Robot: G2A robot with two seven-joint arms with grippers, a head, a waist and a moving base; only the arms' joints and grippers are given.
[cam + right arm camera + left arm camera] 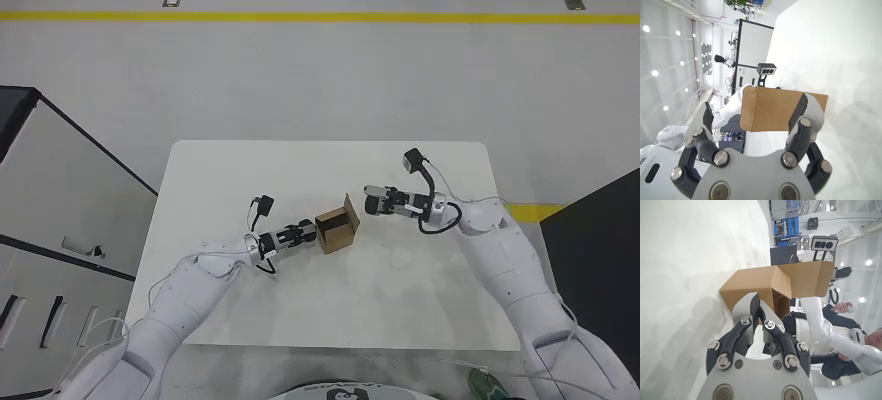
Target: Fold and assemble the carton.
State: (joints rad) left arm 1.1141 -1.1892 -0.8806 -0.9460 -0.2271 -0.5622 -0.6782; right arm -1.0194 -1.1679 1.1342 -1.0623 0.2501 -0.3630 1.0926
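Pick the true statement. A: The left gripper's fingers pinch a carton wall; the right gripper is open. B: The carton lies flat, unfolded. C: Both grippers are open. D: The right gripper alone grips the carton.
A: the left gripper is shut on a wall of the carton, while the right gripper stands spread open.

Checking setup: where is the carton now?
Top view: the carton sits on the table between the left gripper, pinching its wall, and the right gripper.

A robotics lab in a large hall: white table [400,300] on grey floor [300,80] with a yellow line [320,17], racks of blue bins [789,226].
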